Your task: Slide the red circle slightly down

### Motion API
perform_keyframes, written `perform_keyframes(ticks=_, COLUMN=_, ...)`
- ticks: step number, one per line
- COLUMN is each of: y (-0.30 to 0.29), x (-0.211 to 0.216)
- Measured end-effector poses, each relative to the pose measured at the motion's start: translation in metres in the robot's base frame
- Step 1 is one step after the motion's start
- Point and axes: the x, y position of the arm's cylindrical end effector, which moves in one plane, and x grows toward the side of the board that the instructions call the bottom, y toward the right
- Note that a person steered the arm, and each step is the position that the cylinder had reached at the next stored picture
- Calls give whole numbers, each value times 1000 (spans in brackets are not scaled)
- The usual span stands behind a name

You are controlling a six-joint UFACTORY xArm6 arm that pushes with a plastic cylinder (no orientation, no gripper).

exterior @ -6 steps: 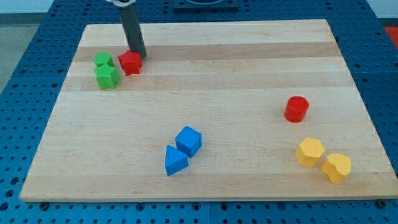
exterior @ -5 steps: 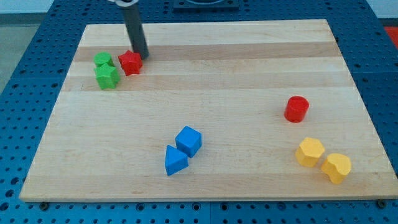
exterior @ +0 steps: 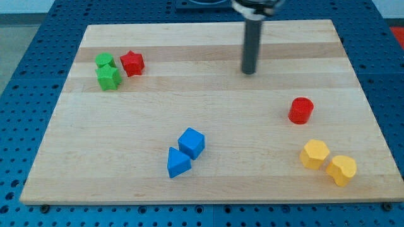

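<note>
Tabletop of pale wood carries eight blocks. No claw shows; the arm ends in a dark rod whose lower end, my tip, rests on bare wood, up and to the view's left of the red circle, well apart from it. Two blues, cube touching wedge, sit at bottom centre. Two yellows touch at bottom right. Two greens and one red star cluster top left.
</note>
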Motion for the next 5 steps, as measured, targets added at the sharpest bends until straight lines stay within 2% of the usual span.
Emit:
perform_keyframes(ticks=2, y=79, x=110)
perform_keyframes(ticks=4, y=86, x=119)
perform_keyframes(ticks=5, y=108, x=153)
